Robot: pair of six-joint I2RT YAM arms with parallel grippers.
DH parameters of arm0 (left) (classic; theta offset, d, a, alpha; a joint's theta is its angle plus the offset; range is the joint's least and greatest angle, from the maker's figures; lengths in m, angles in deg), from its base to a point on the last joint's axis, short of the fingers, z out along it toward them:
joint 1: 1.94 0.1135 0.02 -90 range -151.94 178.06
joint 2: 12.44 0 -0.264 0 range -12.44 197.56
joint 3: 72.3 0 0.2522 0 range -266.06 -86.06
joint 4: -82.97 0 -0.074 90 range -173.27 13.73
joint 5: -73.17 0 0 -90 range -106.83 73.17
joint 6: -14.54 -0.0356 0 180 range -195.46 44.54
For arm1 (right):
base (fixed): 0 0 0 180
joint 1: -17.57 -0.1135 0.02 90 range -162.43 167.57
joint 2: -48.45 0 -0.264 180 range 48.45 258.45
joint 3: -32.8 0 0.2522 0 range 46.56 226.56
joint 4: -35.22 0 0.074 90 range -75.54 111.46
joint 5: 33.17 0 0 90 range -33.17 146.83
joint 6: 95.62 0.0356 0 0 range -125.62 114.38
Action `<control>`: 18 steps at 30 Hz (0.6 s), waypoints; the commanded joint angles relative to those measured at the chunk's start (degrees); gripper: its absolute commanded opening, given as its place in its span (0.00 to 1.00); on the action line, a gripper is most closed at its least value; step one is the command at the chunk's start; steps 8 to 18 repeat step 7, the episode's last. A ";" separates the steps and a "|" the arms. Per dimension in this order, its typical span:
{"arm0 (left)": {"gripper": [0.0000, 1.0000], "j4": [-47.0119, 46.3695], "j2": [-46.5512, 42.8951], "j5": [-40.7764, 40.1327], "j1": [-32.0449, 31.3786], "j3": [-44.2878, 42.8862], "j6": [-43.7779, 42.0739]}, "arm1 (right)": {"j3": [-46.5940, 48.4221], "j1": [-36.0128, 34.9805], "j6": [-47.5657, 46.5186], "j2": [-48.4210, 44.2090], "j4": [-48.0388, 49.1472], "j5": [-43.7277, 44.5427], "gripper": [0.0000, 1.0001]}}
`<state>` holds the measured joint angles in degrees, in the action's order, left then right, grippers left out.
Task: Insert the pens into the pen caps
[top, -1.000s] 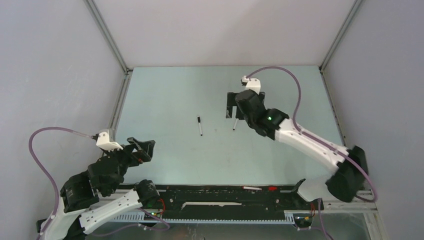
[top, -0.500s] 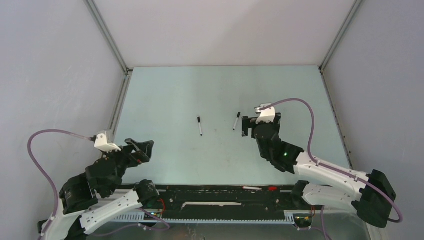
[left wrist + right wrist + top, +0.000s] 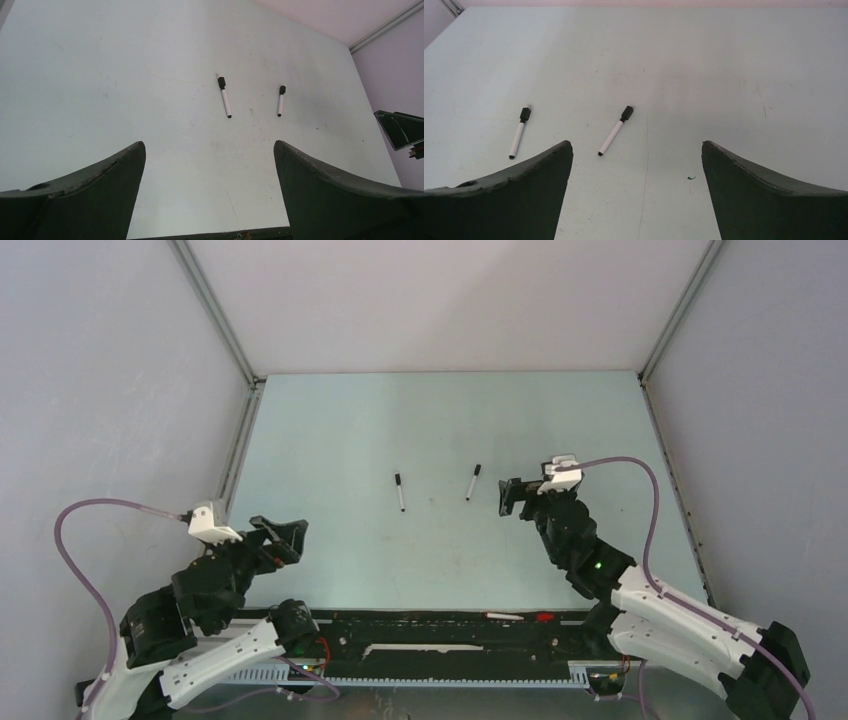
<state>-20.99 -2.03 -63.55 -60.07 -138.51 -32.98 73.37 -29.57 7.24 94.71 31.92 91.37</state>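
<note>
At mid-frame lie two capped pens [image 3: 400, 492]; right gripper [image 3: 510, 498], spread and empty, hangs just right of them, left gripper [image 3: 285, 537], also spread, lower left

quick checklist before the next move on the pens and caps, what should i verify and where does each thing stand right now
1. Left gripper open and empty: ok.
2. Right gripper open and empty: ok.
3. Left pen, as the top view shows it, lies flat on the table, clear of both arms: ok.
4. Right pen lies flat, apart from the left pen: ok.
5. Left pen's cap and right pen's cap sit on the pens' far ends: ok.
6. Caps pushed fully home: cannot tell.
</note>
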 commanded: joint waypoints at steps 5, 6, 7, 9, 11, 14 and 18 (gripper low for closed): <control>1.00 0.27 2.40 -2.32 -0.14 0.59 0.41 | -0.79 3.57 1.07 -1.67 3.71 -6.97 0.99; 1.00 0.26 2.56 -2.32 -0.14 0.59 0.39 | -0.86 3.71 1.23 -1.81 3.69 -6.98 0.99; 1.00 0.23 2.65 -2.27 -0.14 0.61 0.33 | -1.06 3.79 1.27 -2.00 3.81 -7.00 1.00; 1.00 0.23 2.65 -2.27 -0.14 0.61 0.33 | -1.06 3.79 1.27 -2.00 3.81 -7.00 1.00; 1.00 0.23 2.65 -2.27 -0.14 0.61 0.33 | -1.06 3.79 1.27 -2.00 3.81 -7.00 1.00; 1.00 0.23 2.65 -2.27 -0.14 0.61 0.33 | -1.06 3.79 1.27 -2.00 3.81 -7.00 1.00; 1.00 0.23 2.65 -2.27 -0.14 0.61 0.33 | -1.06 3.79 1.27 -2.00 3.81 -7.00 1.00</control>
